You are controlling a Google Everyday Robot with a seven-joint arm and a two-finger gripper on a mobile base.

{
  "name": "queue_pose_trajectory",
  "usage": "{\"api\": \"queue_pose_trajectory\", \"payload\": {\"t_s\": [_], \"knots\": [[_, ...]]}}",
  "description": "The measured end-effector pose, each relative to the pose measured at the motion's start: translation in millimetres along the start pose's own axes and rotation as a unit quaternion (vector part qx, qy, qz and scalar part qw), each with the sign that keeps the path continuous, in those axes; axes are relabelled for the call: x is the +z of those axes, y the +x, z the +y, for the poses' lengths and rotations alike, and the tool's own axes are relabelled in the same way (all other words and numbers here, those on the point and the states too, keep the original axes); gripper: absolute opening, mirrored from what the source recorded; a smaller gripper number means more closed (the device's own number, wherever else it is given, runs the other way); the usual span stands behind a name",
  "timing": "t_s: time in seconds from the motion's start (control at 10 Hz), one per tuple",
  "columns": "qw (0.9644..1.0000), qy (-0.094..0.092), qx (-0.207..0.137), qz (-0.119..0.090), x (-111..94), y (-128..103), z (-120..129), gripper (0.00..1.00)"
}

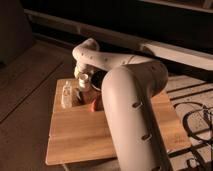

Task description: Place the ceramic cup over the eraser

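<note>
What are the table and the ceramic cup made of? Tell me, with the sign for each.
Table: wood, matte, with visible grain bands. Ceramic cup, at the gripper over the table's back left: white with a slight sheen, likely glazed ceramic.

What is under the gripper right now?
The gripper hangs over the wooden table's far side, beside a dark bowl. An orange-red object shows below it; the arm covers the rest underneath.
</note>
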Motion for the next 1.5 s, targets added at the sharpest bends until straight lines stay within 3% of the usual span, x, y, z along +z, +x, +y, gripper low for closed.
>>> {"api": "queue_pose_trajectory", "payload": {"t_s": [0.3,0.9,1.0,1.3,1.5], "knots": [[0.9999,-0.007,0.003,0.011,16.6,-6.0,-2.9,0.65],[0.9976,-0.014,0.006,0.068,61.4,8.8,-2.0,0.63],[0.9975,-0.012,0.005,0.07,64.5,7.5,-4.2,0.57],[0.998,-0.013,-0.003,0.062,69.0,-1.7,-3.3,0.22],[0.9982,-0.016,-0.003,0.057,68.5,-5.0,-2.6,0.05]]}}
